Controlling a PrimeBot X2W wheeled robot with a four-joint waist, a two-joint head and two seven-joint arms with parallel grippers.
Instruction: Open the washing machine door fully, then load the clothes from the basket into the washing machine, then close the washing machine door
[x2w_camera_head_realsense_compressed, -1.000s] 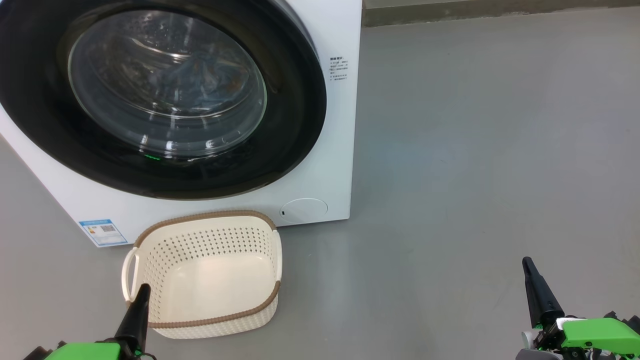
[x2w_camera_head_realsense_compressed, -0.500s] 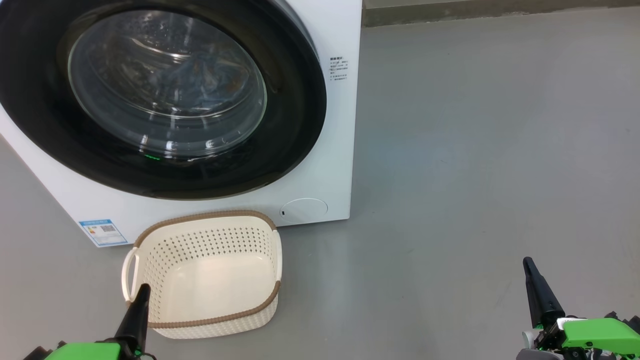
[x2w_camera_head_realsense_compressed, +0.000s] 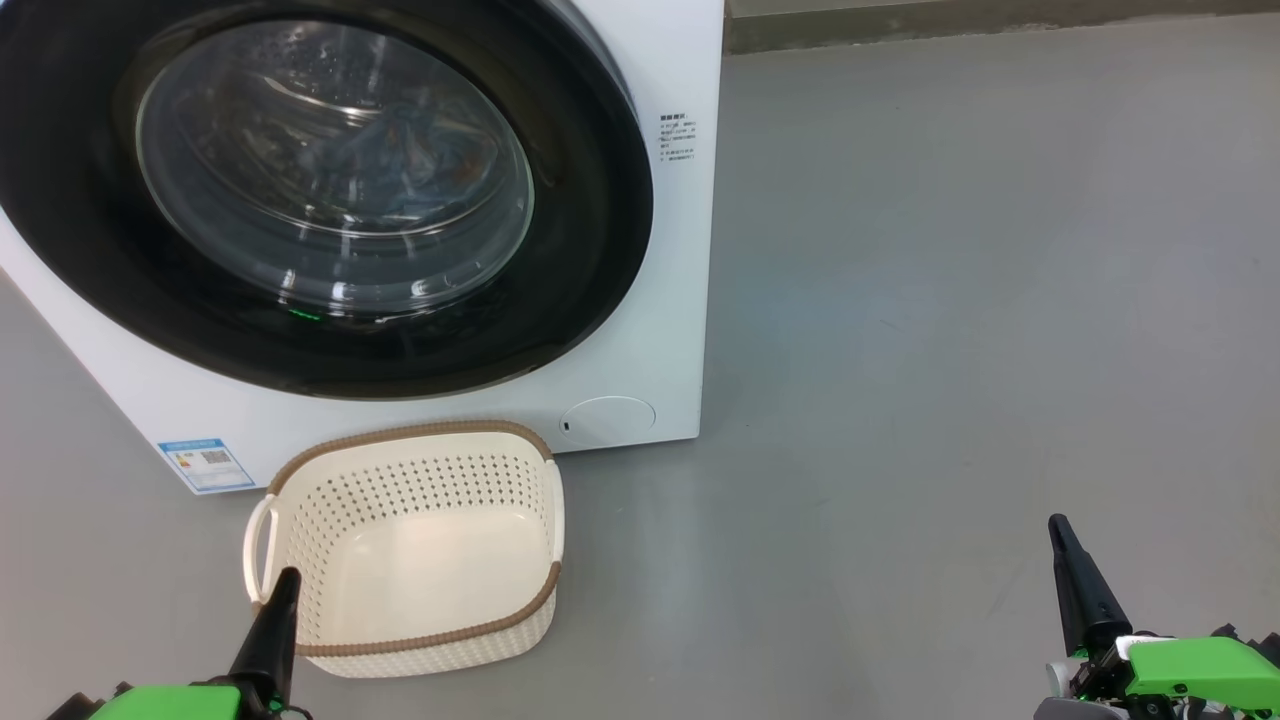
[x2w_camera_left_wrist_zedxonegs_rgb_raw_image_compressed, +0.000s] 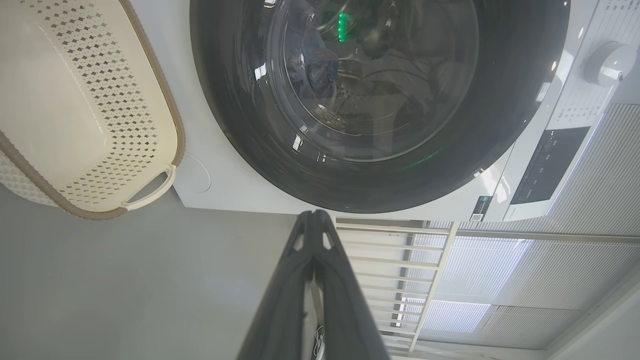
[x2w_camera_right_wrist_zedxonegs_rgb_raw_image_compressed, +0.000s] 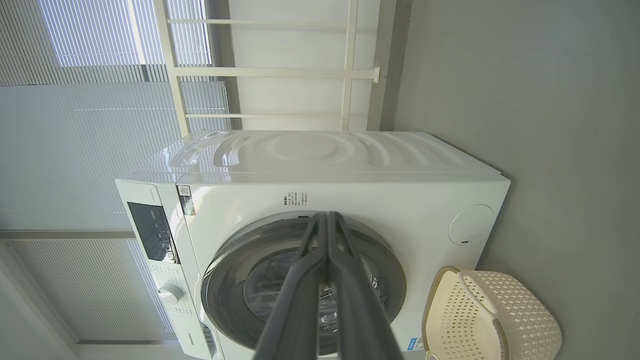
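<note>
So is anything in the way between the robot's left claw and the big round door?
Only partly. The basket stands on the floor just ahead of the left gripper, below the washing machine door. It is low and empty, so a straight reach up to the door looks clear.

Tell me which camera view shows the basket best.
The head view: the basket sits fully in frame, seen from above, empty. The left wrist view cuts it off at the left edge; the right wrist view has it in the bottom right corner, clipped by the bottom edge.
</note>
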